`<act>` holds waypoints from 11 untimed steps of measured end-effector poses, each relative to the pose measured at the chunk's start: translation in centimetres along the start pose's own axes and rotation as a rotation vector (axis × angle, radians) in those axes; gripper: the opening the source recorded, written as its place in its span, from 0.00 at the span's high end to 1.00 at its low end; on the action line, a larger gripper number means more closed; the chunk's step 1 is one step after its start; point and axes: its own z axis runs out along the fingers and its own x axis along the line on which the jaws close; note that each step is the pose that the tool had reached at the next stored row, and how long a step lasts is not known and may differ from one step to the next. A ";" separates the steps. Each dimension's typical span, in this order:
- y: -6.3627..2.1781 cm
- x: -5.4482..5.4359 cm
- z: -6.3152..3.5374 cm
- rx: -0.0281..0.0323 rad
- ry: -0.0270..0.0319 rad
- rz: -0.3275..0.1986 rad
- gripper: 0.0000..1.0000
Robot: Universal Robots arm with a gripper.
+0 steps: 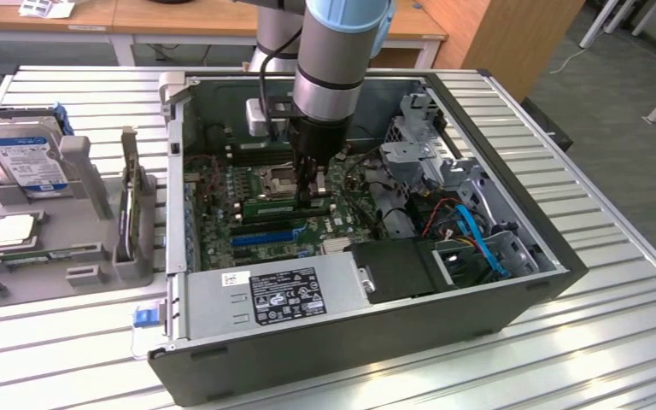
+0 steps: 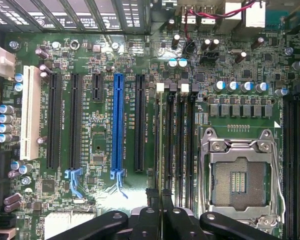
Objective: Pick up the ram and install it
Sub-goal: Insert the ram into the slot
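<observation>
My gripper (image 1: 317,198) reaches down into the open computer case (image 1: 499,290), over the motherboard (image 1: 248,184). The ram (image 1: 269,206), a narrow green stick, stands on edge along the black memory slots, and the fingertips close on it near one end. In the wrist view the two black fingers (image 2: 152,205) are pressed nearly together, directly over the row of black memory slots (image 2: 180,145) beside the empty CPU socket (image 2: 238,180). There the ram is seen edge-on as a thin line running up from the fingers.
A grey parts tray (image 1: 78,273) stands outside the case at the exterior view's left, holding a blue-labelled hard drive (image 1: 26,158) and a square silver CPU chip (image 1: 14,229). Inside the case are the power supply (image 1: 277,295), a drive cage (image 1: 419,145) and blue cables (image 1: 477,239).
</observation>
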 end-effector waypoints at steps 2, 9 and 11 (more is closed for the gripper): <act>0.02 0.0 0.05 0.0003 0.0000 -0.001 0.88; 0.07 0.0 0.22 0.0006 0.0004 -0.002 0.88; 0.07 0.0 0.23 0.0006 0.0004 -0.002 0.88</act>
